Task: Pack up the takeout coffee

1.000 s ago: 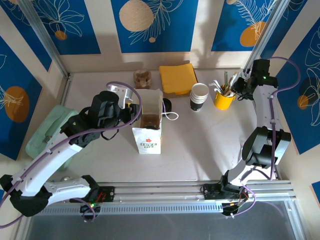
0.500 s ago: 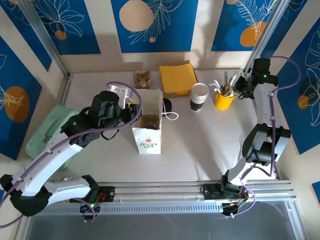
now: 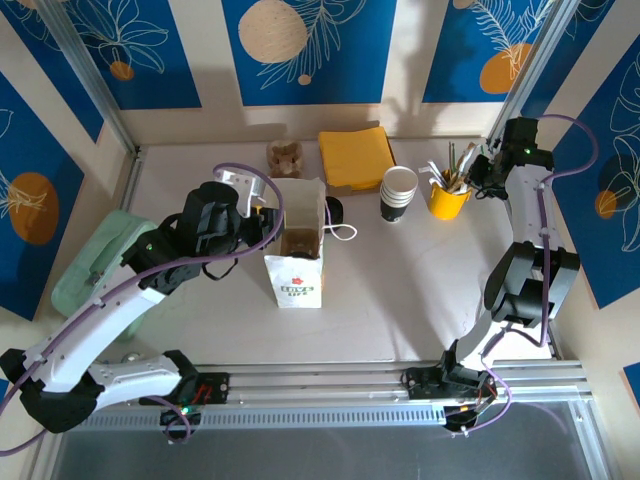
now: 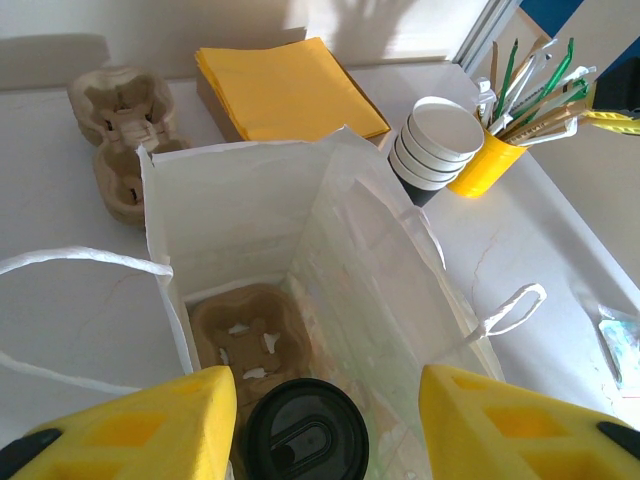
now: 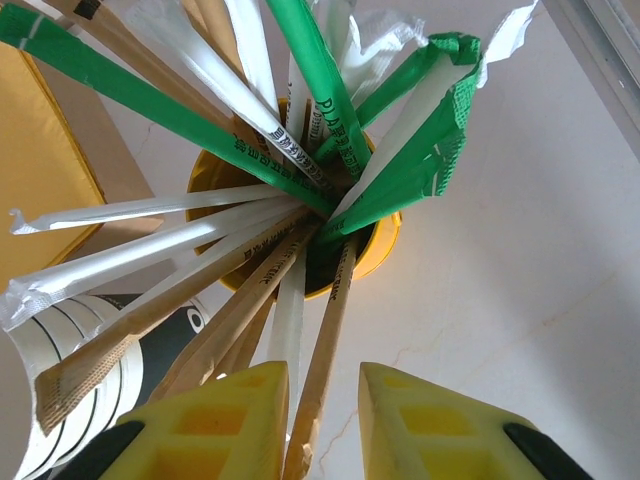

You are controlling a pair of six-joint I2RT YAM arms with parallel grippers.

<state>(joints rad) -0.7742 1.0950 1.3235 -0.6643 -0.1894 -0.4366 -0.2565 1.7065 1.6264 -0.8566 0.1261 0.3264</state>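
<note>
Across the pale, faintly veined table [image 3: 400, 300] we see things well spread out. Cream walls close it in on three sides, hung with blue panels [image 3: 310, 50] drawn with white leaves and orange discs. Metal posts [image 3: 85, 75] stand in the far corners and a rail [image 3: 330, 380] runs along the near edge.

A white bag [image 3: 297, 255] stands open left of centre. In it lies a pulp carrier [image 4: 245, 330] with a black lid [image 4: 305, 440] in its near pocket. The left gripper [image 4: 328, 400] hangs over the bag's mouth, its fingers half open and grasping nothing; the lid lies lower down between them.

The cups [image 3: 399, 192] stand nested on the table to the right of the bag, well apart from it and outside it. Yellow napkins [image 3: 355, 157] lie just behind them, and a spare carrier [image 3: 285, 157] sits further left. At the left edge there is a pale green object (we cannot tell what it is) [image 3: 95, 260].

Just right of the cups stands a yellow pot [image 3: 447, 200], crammed with wrapped straws and sticks [image 5: 300, 120]. The right gripper [image 5: 323, 385] hangs at the pot's right side, its fingers drawn near each other with one brown stick [image 5: 330, 330] passing between them. We cannot tell whether they pinch it.
</note>
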